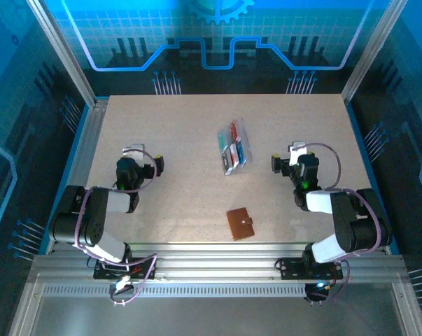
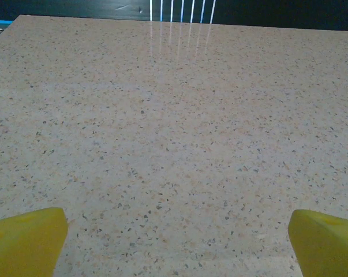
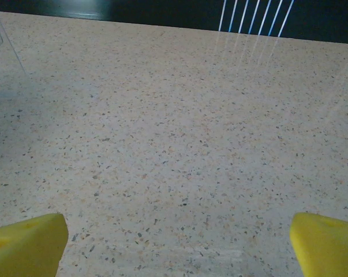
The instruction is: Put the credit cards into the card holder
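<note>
We are looking at both hands hanging low over the surface (image 1: 176, 126), one on each side, and neither is holding anything. The left hand (image 1: 135, 150) is spreading its yellow fingers (image 2: 25, 239) wide over the bare speckled top, and the right hand (image 1: 297, 149) is doing the same. We are thinking a few things could go wrong from here. The credit cards (image 1: 237, 150) are thin and smooth, so a hand could be slipping off one or pinching two at once. They are lying packed together in the clear tray (image 1: 240, 125). That tray is looking light, so a push could be sliding it or tipping it over. The card holder (image 1: 241, 224) is lying folded near the front edge, between the two arms and well apart from the tray. No card is going in until it is opened, and it may be scooting away when poked. The arms may also be bumping if both are reaching for the middle together. The tray is sitting in the middle of the surface, holding red, blue and pale cards, and we cannot tell how many. The card holder is looking shut, so we cannot tell what is inside it.
</note>
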Controlling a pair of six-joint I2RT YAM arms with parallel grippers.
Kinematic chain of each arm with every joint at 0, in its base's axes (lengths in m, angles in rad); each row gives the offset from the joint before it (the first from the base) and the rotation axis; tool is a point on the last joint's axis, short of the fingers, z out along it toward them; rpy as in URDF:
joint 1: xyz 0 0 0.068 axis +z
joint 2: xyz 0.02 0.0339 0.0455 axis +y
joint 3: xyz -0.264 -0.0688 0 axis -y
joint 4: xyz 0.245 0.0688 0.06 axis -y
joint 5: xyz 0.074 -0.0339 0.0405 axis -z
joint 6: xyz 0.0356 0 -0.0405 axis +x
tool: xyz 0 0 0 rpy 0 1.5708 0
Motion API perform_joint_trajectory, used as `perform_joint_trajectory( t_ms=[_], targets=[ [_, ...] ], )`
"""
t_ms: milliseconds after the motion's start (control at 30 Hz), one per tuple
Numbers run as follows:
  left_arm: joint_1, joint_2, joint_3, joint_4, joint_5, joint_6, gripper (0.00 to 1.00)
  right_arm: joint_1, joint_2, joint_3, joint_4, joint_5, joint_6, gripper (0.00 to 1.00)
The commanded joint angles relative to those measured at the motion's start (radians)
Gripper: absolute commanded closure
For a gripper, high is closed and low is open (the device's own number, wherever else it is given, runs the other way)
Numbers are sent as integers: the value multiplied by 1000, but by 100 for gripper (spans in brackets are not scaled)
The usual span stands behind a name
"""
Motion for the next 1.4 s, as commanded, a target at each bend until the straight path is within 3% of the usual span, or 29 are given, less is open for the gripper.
perform_joint_trajectory(
  t_ms=[0,900,967,1067,1167,1267,1300,1367],
  targets=[
    [9,2,17,8,20,11,1,-11,10,5,7,3,-4,0],
    [21,2,18,8,5,-10,1,-11,10,5,6,3,-3,0],
    [22,-18,15,1,-32,-14,1,-11,10,5,6,2,-4,0],
    [11,-180,40,-181,-69,-17,1,31,-65,39,-102,92,-24,0],
    [-36,-320,139,-434,-163,-58,1,81,-174,217,-464,223,17,0],
    [-57,-375,293,-752,-197,-260,1,87,-265,305,-619,72,21,0],
    [-58,-372,343,-849,-167,-299,1,84,-288,318,-640,16,43,0],
    [-58,-355,426,-966,-40,-375,1,73,-312,389,-785,11,240,0]
  ],
)
